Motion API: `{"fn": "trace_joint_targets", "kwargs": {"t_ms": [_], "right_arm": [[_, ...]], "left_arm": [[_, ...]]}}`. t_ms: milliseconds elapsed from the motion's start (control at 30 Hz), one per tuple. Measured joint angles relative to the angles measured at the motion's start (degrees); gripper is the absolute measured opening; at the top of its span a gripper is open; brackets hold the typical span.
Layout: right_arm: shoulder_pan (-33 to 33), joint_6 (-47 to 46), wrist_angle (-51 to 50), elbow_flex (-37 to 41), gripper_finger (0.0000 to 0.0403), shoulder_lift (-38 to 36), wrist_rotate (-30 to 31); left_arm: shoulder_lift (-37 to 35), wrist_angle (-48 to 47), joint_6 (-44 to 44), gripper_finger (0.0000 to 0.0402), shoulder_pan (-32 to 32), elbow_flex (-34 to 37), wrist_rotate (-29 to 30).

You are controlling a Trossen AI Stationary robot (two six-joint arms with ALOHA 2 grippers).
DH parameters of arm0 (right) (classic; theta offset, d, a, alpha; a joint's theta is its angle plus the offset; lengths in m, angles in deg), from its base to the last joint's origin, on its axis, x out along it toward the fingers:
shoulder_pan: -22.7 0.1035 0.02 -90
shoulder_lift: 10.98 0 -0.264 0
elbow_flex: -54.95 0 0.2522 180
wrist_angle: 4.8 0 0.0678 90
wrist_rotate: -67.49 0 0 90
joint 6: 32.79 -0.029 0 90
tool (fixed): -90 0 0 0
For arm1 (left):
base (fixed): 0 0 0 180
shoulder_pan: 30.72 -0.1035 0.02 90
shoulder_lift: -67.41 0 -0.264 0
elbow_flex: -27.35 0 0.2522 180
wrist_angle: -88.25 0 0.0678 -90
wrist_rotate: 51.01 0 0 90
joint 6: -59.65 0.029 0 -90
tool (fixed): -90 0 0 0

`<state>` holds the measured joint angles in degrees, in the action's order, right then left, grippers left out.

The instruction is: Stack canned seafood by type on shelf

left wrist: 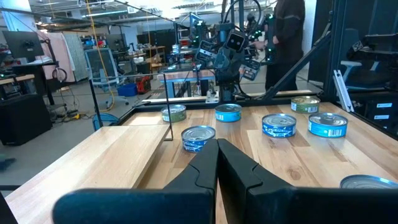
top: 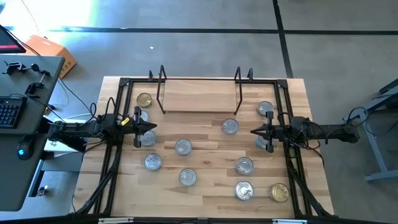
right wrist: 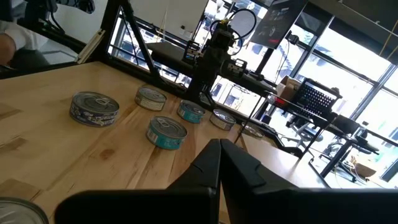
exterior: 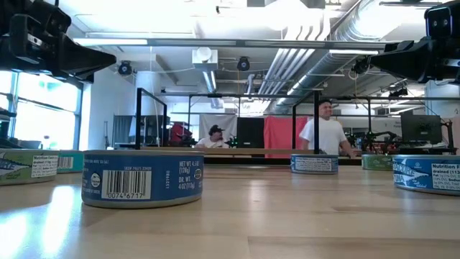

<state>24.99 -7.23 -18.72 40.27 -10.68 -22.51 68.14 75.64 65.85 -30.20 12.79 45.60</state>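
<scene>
About a dozen short round tins of canned seafood stand upright on their bases across the wooden table. Most have silver lids, such as one in the middle and one near the front. Gold-lidded ones stand at the far left and the near right. The shelf, a light plank between two black wire uprights, sits at the far middle with nothing on it. My left gripper hovers shut and level at the table's left side. My right gripper hovers shut at the right side, facing it.
A black frame runs around the tabletop. One tin lies partly under my left arm and another beside my right gripper. People are in the room beyond the far edge. A desk with a keyboard stands left of the table.
</scene>
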Motion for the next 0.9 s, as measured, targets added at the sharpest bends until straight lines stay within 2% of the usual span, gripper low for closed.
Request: {"fn": "trace_joint_targets", "kwargs": {"t_ms": [633,900], "right_arm": [[0.0,0.02,-0.01,-0.01,0.0,0.02,-0.01],[0.0,0.02,0.02,-0.01,0.0,0.01,0.0]], "left_arm": [[0.0,0.01,0.38,0.0,0.01,0.02,0.0],[0.0,0.04,10.16,0.0,0.0,0.02,0.0]]}}
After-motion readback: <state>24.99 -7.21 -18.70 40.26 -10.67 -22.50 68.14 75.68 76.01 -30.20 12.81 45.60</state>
